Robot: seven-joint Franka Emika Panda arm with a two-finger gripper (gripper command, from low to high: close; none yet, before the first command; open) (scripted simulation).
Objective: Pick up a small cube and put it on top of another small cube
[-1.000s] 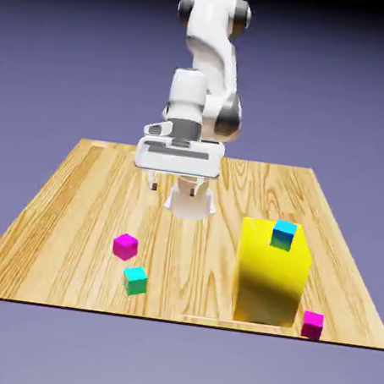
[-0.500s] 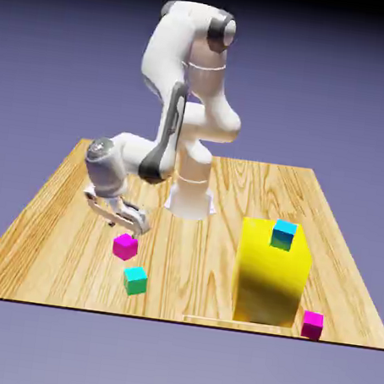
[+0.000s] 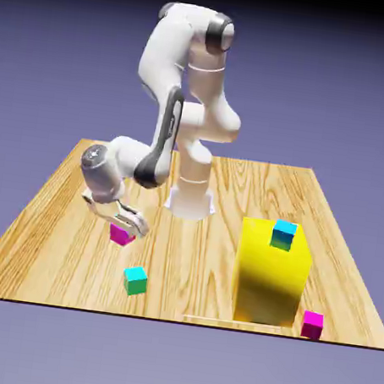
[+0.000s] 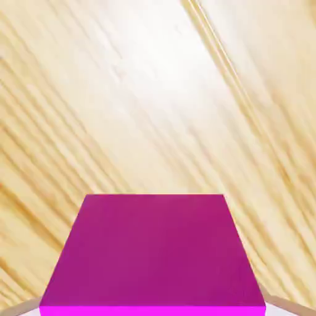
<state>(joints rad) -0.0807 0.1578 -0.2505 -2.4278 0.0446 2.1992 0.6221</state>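
1. Reaching low, the gripper point(image 3: 128, 225) holds the pink cube point(image 3: 120, 235) just above the wooden table point(image 3: 44, 236).
2. The pink cube point(image 4: 153, 253) fills the bottom of the hand view, between the finger tips.
3. The fingers squeeze it.
4. A green cube point(image 3: 136, 281) lies near, toward the front edge.
5. A blue cube point(image 3: 284, 234) sits on a big yellow block point(image 3: 269, 278).
6. Another pink cube point(image 3: 313, 324) lies by the yellow block.

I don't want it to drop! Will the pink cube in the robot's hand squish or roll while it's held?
Probably neither. The magenta cube shows flat faces and sharp edges, so it likely stays stiff and won't roll. Its smooth sides might slip in the gripper.
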